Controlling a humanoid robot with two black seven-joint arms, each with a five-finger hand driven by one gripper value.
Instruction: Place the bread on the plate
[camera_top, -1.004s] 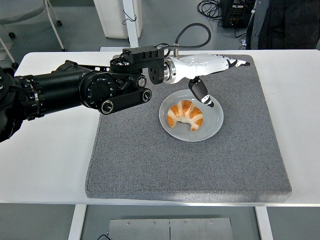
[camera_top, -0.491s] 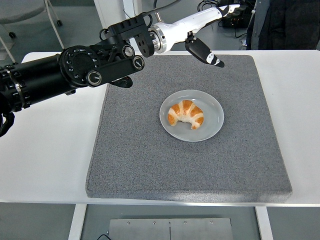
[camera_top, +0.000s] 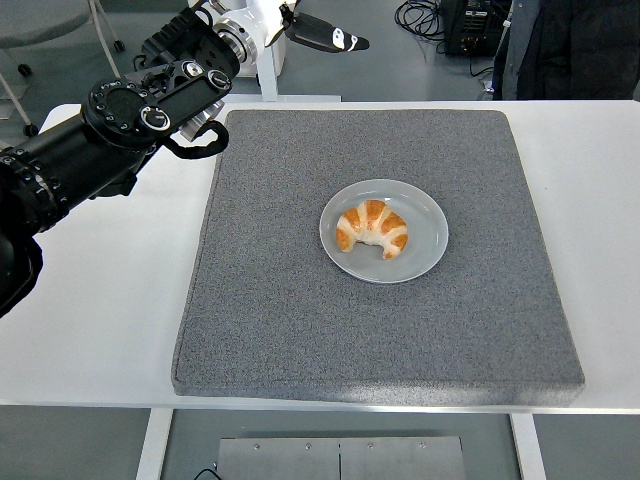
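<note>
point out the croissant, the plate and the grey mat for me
croissant (camera_top: 371, 229), head view, on its golden middle
plate (camera_top: 430, 236), head view, on the bare right part of its rim
grey mat (camera_top: 280, 310), head view, on its bare left part

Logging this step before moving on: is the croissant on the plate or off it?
On. The croissant lies wholly inside the grey plate.

I am looking for words, numbers or signs, and I am not finding any that I can read. Nothing is showing on the plate, the grey mat or the white table. The round marks on the left arm are looking too small to read.
</note>
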